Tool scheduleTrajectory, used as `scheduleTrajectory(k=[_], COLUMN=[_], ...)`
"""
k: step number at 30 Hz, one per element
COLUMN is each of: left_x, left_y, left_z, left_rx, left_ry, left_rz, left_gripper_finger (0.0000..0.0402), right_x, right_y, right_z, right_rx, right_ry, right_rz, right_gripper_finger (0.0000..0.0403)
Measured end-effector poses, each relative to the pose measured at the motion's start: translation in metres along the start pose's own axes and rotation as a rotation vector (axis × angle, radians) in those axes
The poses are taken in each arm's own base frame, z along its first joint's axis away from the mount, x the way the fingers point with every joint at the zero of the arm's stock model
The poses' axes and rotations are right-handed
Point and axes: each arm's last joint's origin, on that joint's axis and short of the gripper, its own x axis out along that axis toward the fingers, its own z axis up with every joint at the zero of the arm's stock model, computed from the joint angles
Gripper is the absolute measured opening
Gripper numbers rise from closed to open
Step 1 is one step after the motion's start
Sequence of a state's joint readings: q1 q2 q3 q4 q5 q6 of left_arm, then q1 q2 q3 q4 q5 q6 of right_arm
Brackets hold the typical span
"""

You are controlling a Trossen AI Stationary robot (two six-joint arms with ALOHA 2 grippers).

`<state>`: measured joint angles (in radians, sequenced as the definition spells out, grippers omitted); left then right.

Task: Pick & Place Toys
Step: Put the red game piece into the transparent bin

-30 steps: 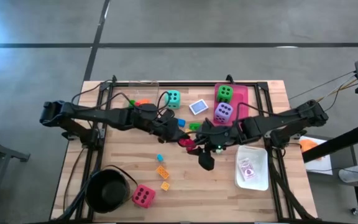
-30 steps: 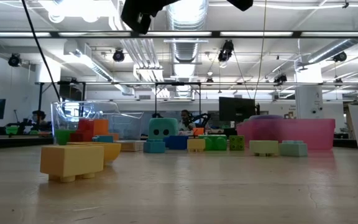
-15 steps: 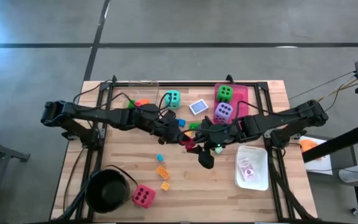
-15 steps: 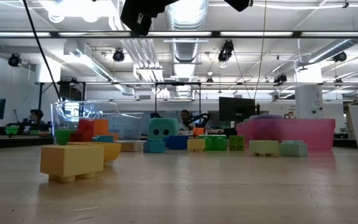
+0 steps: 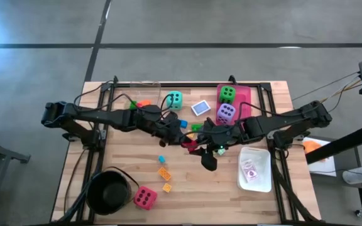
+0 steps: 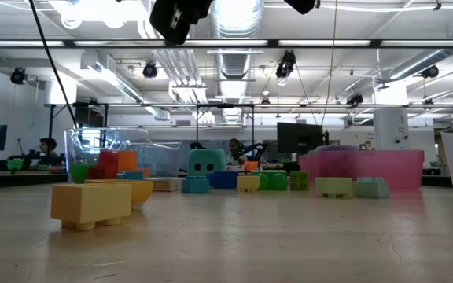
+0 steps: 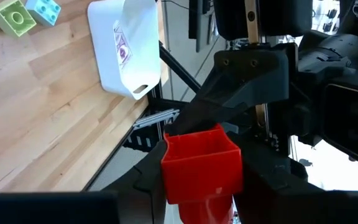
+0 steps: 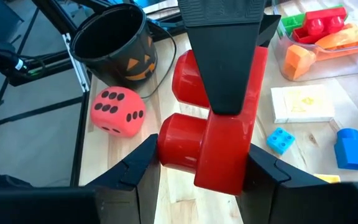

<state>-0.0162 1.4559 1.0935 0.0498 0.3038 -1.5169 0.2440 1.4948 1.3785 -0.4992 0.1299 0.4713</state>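
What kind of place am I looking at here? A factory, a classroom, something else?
Most likely a robotics lab or workshop in a large open industrial hall. Bare ceiling ducts and strip lights run overhead, a monitor stands on a bench beyond the wooden table, and the floor is bare concrete. The toys look like test props.

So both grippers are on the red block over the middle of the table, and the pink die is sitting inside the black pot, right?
Not quite. The pink die sits on the table beside the black pot, not inside it, as the high view shows. The rest holds: left gripper and right gripper meet on the red block over mid-table.
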Motion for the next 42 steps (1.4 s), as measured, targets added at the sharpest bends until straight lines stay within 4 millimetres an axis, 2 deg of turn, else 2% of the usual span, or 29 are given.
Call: scheduleTrajectory(k=[3,10,14,20,28,37,40,42], left_x=[0.0,-0.001,-0.003,-0.017,-0.057,-0.129,-0.141,-0.142], left_y=[0.0,0.001,0.001,-0.002,-0.002,0.03,0.037,0.044], left_z=[0.001,0.005,0.01,0.019,0.039,0.052,0.056,0.061], left_rx=[-0.004,0.022,0.051,0.101,0.155,0.178,0.193,0.199], left_ry=[-0.003,-0.018,-0.037,-0.071,-0.198,-0.596,-0.664,-0.651], left_rz=[0.0,0.002,0.002,0.023,0.123,0.706,0.849,0.919], left_gripper_finger=[0.0132,0.0132,0.0132,0.0132,0.0132,0.0132,0.0132,0.0132], right_x=[0.0,0.0,0.0,-0.001,-0.007,-0.026,-0.03,-0.033], right_y=[0.0,0.0,-0.002,-0.008,-0.01,-0.014,-0.016,-0.018], right_z=[0.0,-0.001,-0.004,-0.011,-0.01,-0.008,-0.008,-0.009], right_rx=[0.028,0.086,0.114,0.215,0.269,0.323,0.354,0.369], right_ry=[0.0,0.006,0.038,0.074,0.051,0.033,0.018,0.011], right_rz=[-0.001,-0.004,-0.024,-0.129,-0.173,-0.202,-0.229,-0.258], right_gripper_finger=[0.0163,0.0325,0.0372,0.038,0.0382,0.0382,0.0382,0.0382])
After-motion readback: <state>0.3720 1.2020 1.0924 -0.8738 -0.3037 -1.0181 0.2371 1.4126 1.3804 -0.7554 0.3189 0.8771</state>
